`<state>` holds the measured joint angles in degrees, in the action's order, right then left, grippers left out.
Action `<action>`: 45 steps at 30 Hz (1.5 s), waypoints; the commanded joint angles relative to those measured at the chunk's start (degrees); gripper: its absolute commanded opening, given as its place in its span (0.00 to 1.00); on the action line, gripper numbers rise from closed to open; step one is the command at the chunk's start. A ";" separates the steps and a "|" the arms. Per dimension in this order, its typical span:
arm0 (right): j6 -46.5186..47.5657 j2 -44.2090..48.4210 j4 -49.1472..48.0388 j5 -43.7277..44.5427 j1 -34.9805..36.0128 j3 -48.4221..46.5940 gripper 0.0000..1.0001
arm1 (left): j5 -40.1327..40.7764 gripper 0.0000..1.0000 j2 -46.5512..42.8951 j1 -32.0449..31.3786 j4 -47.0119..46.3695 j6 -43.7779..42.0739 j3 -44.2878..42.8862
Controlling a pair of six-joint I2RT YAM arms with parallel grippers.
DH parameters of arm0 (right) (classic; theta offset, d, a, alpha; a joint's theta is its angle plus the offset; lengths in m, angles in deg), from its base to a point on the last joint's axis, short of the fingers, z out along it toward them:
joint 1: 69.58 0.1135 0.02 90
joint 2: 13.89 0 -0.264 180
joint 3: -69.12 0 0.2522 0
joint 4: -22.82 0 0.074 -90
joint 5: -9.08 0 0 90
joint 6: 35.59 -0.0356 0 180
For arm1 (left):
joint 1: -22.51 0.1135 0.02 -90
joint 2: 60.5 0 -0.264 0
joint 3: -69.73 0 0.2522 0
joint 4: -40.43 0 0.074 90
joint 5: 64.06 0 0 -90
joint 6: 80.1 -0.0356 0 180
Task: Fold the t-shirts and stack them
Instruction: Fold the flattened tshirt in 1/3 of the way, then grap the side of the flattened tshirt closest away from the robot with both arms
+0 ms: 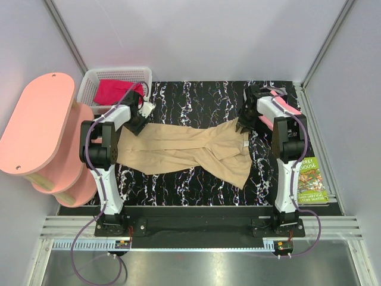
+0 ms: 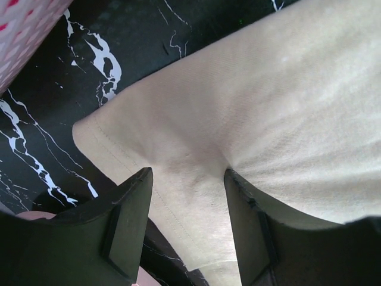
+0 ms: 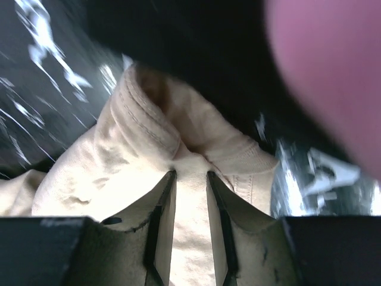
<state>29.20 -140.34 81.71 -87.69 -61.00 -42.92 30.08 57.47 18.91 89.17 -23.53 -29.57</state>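
Currently the tan t-shirt [image 1: 184, 152] is lying crumpled across the middle of the marbled table [image 1: 196, 98], with a gripper working at each far corner.
At the shirt's right end, the right gripper [image 3: 190, 174] is poised over a bunched, stitched fold, with its jaws standing narrow and cloth lying beneath them. At the left end, the left gripper [image 2: 187, 173] is straddling a hemmed corner, its fingers [image 2: 134, 208] sitting apart with flat cloth running between them and touching both. Further out, a magenta-red t-shirt [image 1: 116, 90] is sitting in the white basket [image 1: 89, 83] just behind the left gripper. A green book [image 1: 311, 179] is lying by the right arm.
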 commanded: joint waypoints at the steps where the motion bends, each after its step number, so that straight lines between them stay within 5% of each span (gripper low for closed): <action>1: 2.01 -5.29 3.46 0.44 0.12 -9.88 0.34 | 1.22 0.57 1.03 -0.01 1.58 0.12 -0.68; 10: 3.68 2.07 8.48 4.74 0.12 -13.08 0.41 | 1.22 0.60 -13.36 -0.27 4.83 -0.93 -0.07; 12: 3.42 6.89 9.54 5.53 0.30 -12.64 0.49 | 0.09 0.61 -19.25 -0.27 7.45 -1.11 0.11; 14: 2.89 14.08 9.81 6.41 0.82 -9.66 0.67 | -1.50 0.64 -26.37 -0.45 9.57 -1.72 2.37; 17: 0.79 25.23 8.93 5.01 2.05 -0.98 0.73 | -3.17 0.64 -35.25 -2.02 12.64 -3.47 9.99; 21: -5.89 40.47 2.53 0.62 6.95 22.87 0.72 | -1.95 0.63 -45.35 -5.54 11.96 -5.94 25.65; 27: -19.51 57.36 -7.15 -1.14 11.98 51.38 0.68 | -1.51 0.62 -47.31 -5.63 9.23 -4.98 36.93; 30: -23.74 61.58 -8.74 -0.36 13.66 57.65 0.69 | -1.85 0.61 -46.87 -5.72 8.70 -4.28 37.46; 38: -25.15 63.79 -8.82 2.36 13.75 62.15 0.73 | -1.33 0.61 -44.94 -5.63 4.32 -3.48 39.31; 45: -22.69 56.59 -10.67 5.09 13.75 60.58 0.72 | -0.71 0.60 -41.34 -5.63 1.93 -2.52 38.69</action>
<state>6.01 -80.28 73.47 -85.41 -47.80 18.73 28.88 14.65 13.18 94.39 -27.09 9.62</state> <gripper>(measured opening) 0.725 0.610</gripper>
